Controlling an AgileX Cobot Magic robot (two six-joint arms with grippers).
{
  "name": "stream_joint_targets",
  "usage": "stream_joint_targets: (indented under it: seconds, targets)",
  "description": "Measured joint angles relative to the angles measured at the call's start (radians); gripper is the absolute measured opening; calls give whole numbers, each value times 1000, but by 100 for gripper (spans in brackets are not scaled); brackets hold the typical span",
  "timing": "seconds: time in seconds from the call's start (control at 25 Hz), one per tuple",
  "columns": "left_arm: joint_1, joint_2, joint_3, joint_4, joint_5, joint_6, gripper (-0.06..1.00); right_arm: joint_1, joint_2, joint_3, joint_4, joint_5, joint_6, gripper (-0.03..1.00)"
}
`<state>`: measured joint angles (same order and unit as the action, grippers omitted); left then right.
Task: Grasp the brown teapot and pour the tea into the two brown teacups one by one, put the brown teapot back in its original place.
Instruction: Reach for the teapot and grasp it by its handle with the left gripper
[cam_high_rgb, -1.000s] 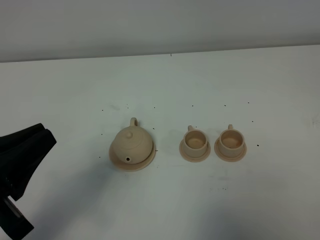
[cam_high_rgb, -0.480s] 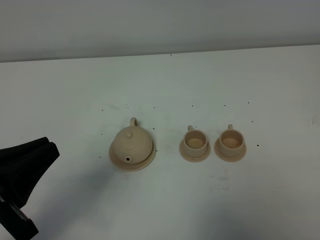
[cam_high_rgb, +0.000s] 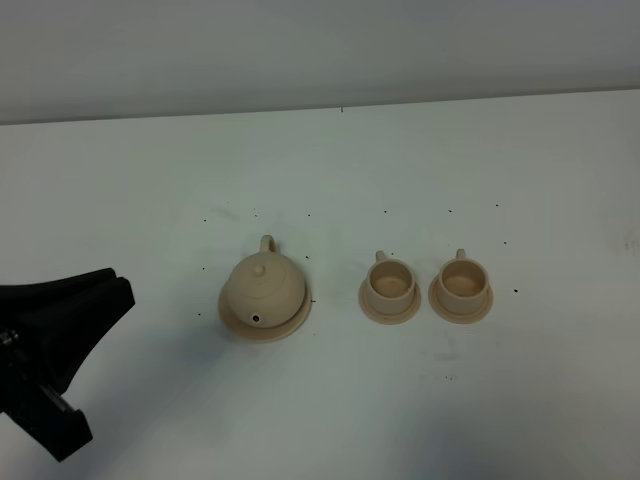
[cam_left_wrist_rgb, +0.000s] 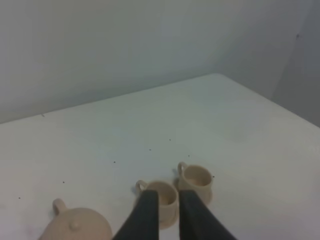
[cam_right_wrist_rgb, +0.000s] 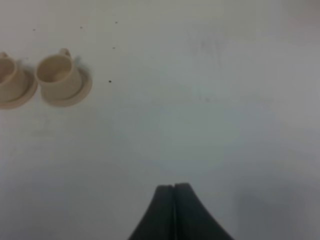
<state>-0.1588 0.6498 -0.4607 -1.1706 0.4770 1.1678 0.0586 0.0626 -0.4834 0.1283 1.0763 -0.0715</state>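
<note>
White table (cam_high_rgb: 400, 160), brown teapot (cam_high_rgb: 263, 285) on saucer (cam_high_rgb: 285, 331)

One brown teapot (cam_high_rgb: 263, 286), one wide saucer (cam_high_rgb: 290, 327) beneath the teapot, two brown teacups (cam_high_rgb: 389, 281) right of the teapot, two small saucers (cam_high_rgb: 390, 316) under them.

On the tabletop (cam_high_rgb: 400, 160) the teapot (cam_high_rgb: 262, 285) sits on the wide saucer (cam_high_rgb: 297, 316), with its spout toward the front edge and its handle toward the back. To its right, in a row and apart from one another, stand the nearer teacup (cam_high_rgb: 390, 283) on the first small saucer (cam_high_rgb: 390, 318) and the farther teacup (cam_high_rgb: 463, 280) on the second small saucer (cam_high_rgb: 461, 317), both handles pointing back. The left hand (cam_high_rgb: 118, 290) hangs left of the teapot and a little forward of it, well apart from it.
</note>
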Motion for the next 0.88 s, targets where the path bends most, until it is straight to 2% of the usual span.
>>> stream_joint_targets:
  seconds: [0.08, 0.2, 0.4, 0.52, 0.68, 0.88]
  targets:
    - [0, 79, -84, 56, 68, -8, 12, 0, 0, 0, 8, 0, -1, -1]
    - [0, 229, -259, 189, 194, -66, 12, 0, 0, 0, 11, 0, -1, 0]
    - [0, 505, -592, 485, 392, -148, 12, 0, 0, 0, 11, 0, -1, 0]
    - [0, 645, -756, 620, 439, -148, 12, 0, 0, 0, 11, -1, -1, 1]
    - [0, 801, -894, 713, 447, -43, 12, 0, 0, 0, 12, -1, -1, 1]
    - [0, 965, -948, 766, 435, 28, 12, 0, 0, 0, 12, -1, -1, 2]
